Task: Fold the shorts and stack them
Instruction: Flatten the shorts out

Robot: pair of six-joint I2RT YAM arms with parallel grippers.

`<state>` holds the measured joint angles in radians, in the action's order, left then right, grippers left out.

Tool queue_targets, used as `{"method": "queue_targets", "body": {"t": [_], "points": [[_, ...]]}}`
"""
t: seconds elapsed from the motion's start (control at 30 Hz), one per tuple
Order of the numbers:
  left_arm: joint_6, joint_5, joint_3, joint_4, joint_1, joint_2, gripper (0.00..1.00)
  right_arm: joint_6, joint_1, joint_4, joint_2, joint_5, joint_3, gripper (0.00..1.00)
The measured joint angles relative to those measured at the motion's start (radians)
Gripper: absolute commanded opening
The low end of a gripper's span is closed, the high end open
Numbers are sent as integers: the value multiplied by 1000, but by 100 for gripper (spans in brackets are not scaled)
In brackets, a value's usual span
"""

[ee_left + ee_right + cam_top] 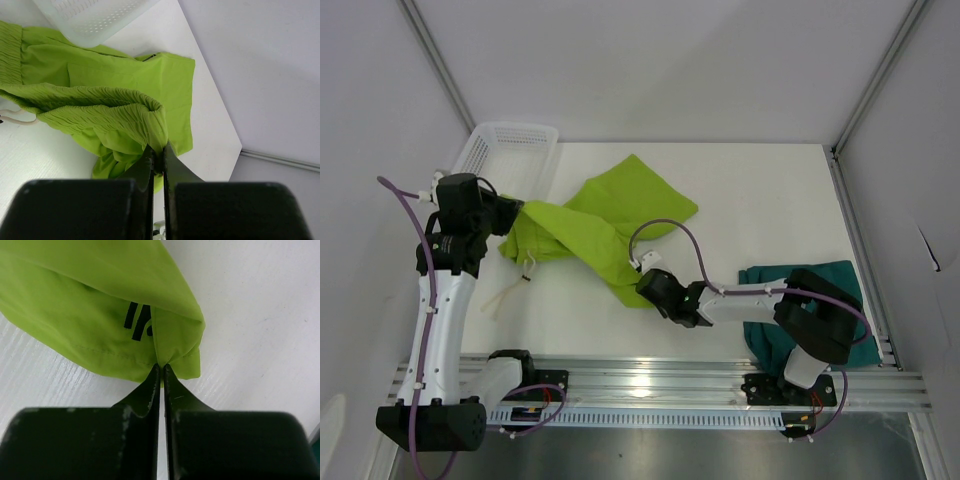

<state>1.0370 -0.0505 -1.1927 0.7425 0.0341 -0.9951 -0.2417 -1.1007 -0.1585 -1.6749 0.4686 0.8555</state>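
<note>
My left gripper point(156, 149) pinches the lime shorts point(590, 225) by the gathered waistband, left of centre in the top view. My right gripper point(161, 368) pinches a hem corner beside a black slanted-bar logo point(137, 321); I read no letters. The teal shorts point(763, 274) lie lower right.

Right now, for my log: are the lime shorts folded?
Unfolded: lime shorts sprawl rumpled, waistband in left end effector, leg corner in right end effector.
</note>
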Motion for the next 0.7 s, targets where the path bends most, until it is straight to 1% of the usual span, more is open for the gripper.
{"method": "queue_targets", "body": {"t": [0.2,0.3,0.4,0.5,0.57,0.6,0.63,0.7], "points": [[-1,-5,-1,1,0,-3,0,-1,10,-26,26,-44,0,0],[-11,-16,-24,24,4,-25,0,3,7,-77,101,-78,-5,0],[-28,-35,-88,66,12,-72,0,11,-6,-130,242,-113,-10,0],[-54,-48,-185,109,34,-146,0,13,-32,-169,452,-164,-13,0],[-71,-42,-229,129,61,-186,0,4,-51,-183,562,-182,-14,0],[-79,-33,-246,139,71,-203,0,-5,-58,-191,612,-188,-14,0],[-88,-22,-259,146,105,-219,0,-16,-66,-201,650,-189,-13,0],[-99,-7,-271,159,142,-240,0,-42,-72,-238,701,-188,-13,0]]}}
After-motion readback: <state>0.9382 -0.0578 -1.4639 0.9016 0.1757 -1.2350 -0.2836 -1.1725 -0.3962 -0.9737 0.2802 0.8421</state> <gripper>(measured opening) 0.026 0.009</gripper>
